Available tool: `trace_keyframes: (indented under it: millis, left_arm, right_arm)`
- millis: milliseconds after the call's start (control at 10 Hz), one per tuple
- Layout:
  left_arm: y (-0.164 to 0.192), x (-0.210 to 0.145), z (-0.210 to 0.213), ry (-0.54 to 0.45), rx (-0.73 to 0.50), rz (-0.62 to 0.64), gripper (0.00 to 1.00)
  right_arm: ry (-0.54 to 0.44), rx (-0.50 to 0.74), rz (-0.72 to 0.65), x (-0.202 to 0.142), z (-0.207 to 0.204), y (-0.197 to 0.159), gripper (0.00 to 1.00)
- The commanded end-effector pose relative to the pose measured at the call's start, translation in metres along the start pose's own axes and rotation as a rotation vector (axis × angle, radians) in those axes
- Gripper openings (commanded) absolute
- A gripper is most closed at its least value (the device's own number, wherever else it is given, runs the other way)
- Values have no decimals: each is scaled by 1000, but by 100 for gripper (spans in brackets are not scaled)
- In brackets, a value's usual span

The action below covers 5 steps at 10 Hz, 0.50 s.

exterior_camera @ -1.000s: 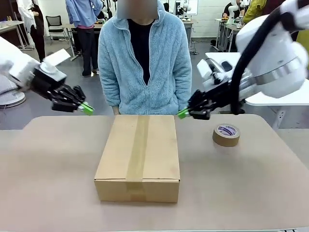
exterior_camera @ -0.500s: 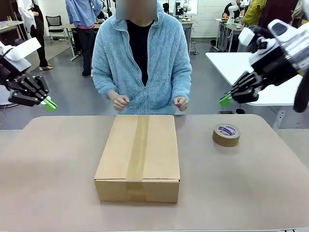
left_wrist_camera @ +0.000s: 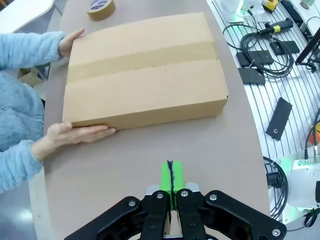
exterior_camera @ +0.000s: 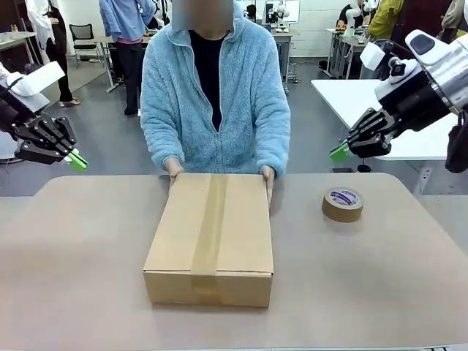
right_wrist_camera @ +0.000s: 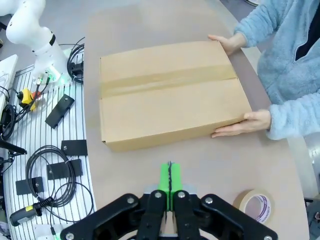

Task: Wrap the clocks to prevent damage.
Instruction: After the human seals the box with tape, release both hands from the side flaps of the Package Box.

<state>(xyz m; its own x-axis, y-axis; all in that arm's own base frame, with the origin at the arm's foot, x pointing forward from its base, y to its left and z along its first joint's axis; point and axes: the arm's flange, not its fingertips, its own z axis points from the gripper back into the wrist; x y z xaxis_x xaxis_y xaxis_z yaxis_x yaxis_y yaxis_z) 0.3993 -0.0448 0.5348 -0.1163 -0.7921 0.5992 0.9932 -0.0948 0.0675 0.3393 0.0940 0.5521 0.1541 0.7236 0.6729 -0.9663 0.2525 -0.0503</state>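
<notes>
On the table: a closed brown carton [exterior_camera: 210,238] is seen at the middle, its top seam covered by a strip of brown tape running from near to far.
Clocks: no wrapped bundle can be made out; the carton is shut and what it holds cannot be told.
Tape roll: a brown roll [exterior_camera: 342,204] is laid flat on the table to the right of the carton, apart from it.
Person: a person in a light blue fleece is stood at the far side; one hand [left_wrist_camera: 75,138] is pressed flat against one side of the carton's far end and the other hand [right_wrist_camera: 242,125] against the opposite side.
Left gripper [exterior_camera: 75,160]: held in the air over the far left edge of the table, well apart from the carton; its green fingers [left_wrist_camera: 170,176] are pressed together and nothing is held.
Right gripper [exterior_camera: 339,152]: held in the air to the far right, above and beyond the tape roll; its green fingers [right_wrist_camera: 169,176] are pressed together with nothing between them.
Table [exterior_camera: 365,278]: a beige top with rounded corners.
</notes>
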Motion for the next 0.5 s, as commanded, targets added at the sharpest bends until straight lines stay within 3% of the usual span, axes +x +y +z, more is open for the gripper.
trace_keyframes:
  millis: [0,400]
  left_arm:
    - [3,1,4,-23,-6,6,0]
    - [3,1,4,-23,-6,6,0]
  right_arm:
    - [4,-8,-22,-1,-2,-3,1]
    - [4,-8,-22,-1,-2,-3,1]
